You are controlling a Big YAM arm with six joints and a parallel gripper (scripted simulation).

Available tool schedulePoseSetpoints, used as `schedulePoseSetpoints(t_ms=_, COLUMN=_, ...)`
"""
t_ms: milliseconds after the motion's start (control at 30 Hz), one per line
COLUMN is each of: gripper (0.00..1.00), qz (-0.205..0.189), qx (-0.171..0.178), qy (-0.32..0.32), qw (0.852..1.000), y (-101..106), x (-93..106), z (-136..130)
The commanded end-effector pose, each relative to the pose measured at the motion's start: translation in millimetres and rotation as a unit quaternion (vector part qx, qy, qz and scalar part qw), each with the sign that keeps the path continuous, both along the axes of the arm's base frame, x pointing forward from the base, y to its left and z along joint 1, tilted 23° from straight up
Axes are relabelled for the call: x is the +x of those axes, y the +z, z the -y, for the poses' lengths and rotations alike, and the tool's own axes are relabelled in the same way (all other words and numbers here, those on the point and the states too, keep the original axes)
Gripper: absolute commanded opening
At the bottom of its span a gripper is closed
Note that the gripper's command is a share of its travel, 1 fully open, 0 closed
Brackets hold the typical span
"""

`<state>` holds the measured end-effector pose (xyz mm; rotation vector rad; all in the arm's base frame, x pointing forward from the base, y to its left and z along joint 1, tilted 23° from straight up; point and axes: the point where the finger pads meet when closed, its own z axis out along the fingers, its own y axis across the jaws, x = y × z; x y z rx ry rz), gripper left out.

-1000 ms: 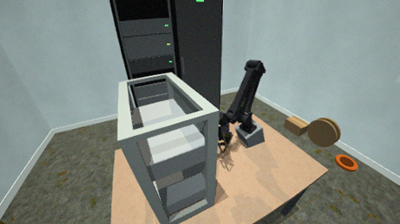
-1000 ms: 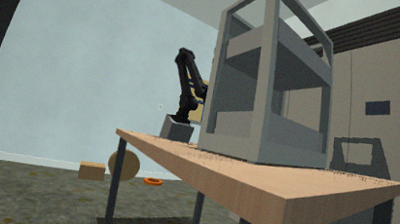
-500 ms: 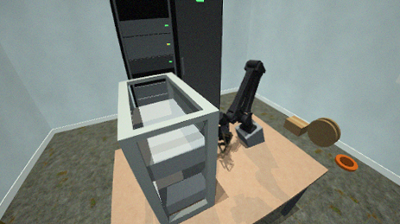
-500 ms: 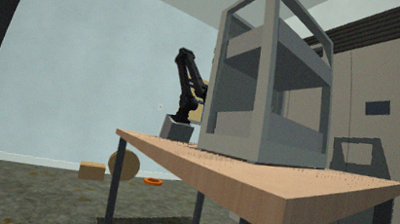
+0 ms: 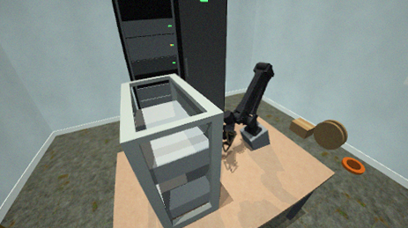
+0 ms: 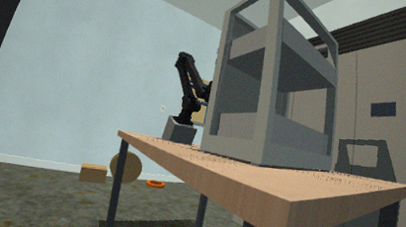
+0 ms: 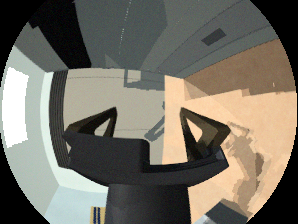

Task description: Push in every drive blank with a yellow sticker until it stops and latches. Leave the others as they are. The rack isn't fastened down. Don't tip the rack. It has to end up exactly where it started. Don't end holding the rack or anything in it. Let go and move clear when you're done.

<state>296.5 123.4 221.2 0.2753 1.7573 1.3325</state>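
Top view gives us the grey open-frame rack standing upright on the wooden table, with grey shelves or trays inside it at several levels; we cannot make out any drive blanks or yellow stickers on them from here, since the faces that would carry them are turned away or too small to read. Our arm rises from its grey base block near the table's far edge and folds down beside the rack's right side, so that the gripper hangs just beside the corner post, pointing roughly level; whether it touches the post we cannot tell. From the exterior view we see the same rack sitting flat near the middle of the table, with the arm to its left and only the gripper end hidden by the frame. Through the wrist view our gripper has its two dark fingers spread wide with nothing between them, the table surface on one side and grey rack structure on the other. Behind the table stands a tall black server cabinet, and on the floor lie a cardboard box, a wooden disc and an orange ring.
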Motion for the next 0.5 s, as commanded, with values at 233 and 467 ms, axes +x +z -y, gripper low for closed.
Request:
schedulePoseSetpoints(t_ms=233, gripper=1.00, qz=0.015, qx=0.092, qy=-0.094, qw=0.991, y=37, x=-8.2, z=34)
schedulePoseSetpoints(t_ms=467, gripper=1.00, qz=0.081, qx=0.183, qy=-0.174, qw=0.964, y=121, x=-25.1, z=61)
